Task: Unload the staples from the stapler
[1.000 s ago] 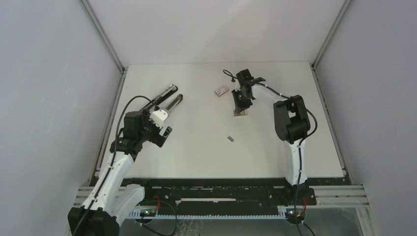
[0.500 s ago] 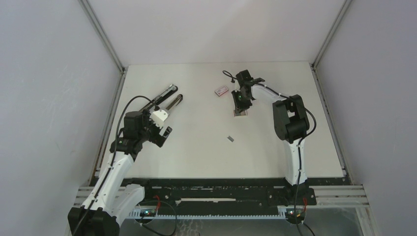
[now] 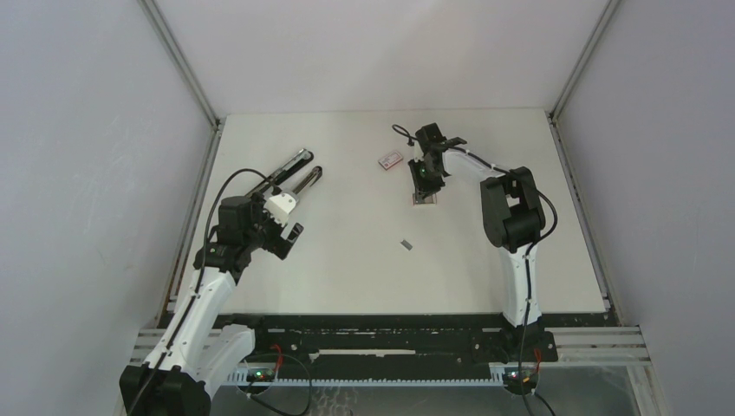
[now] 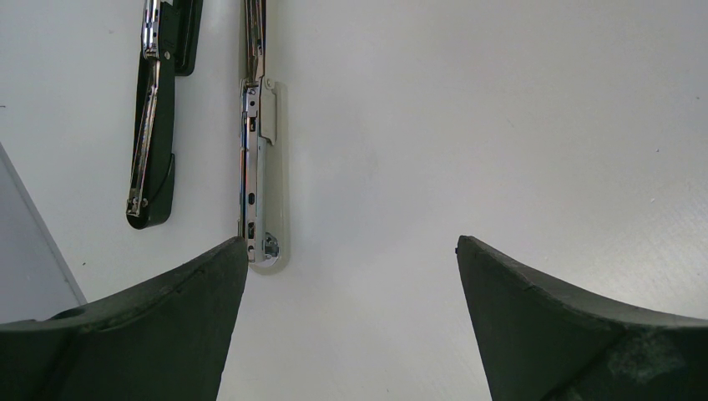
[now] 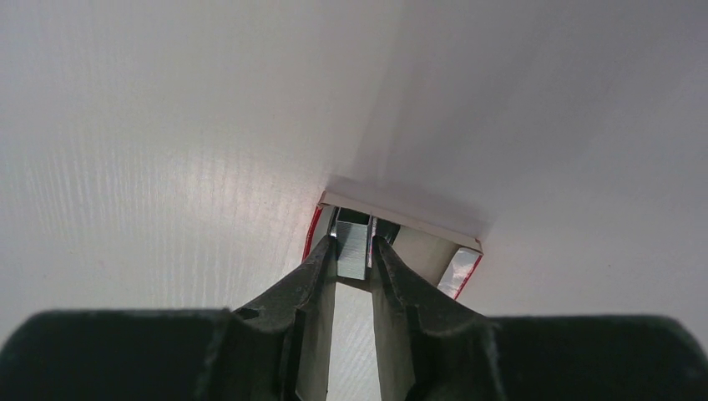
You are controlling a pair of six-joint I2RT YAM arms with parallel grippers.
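Observation:
Two staplers lie opened at the left as long bars: a black one [image 4: 154, 125] and a pale one, each with a chrome magazine, both also in the top view [image 3: 297, 172]. My left gripper [image 4: 351, 251] is open and empty just short of the bars' near ends. The staples [image 3: 405, 245], a tiny grey strip, lie loose mid-table. My right gripper [image 5: 354, 261] is shut on a silver staple block [image 5: 352, 249] at the mouth of a small open red-edged box [image 5: 417, 251]; in the top view it hovers over that box [image 3: 424, 198].
A second small reddish box [image 3: 390, 160] lies left of the right gripper. A black cable loop [image 3: 401, 132] sits behind it. Grey walls enclose the white table [image 3: 347, 277] on the left, back and right.

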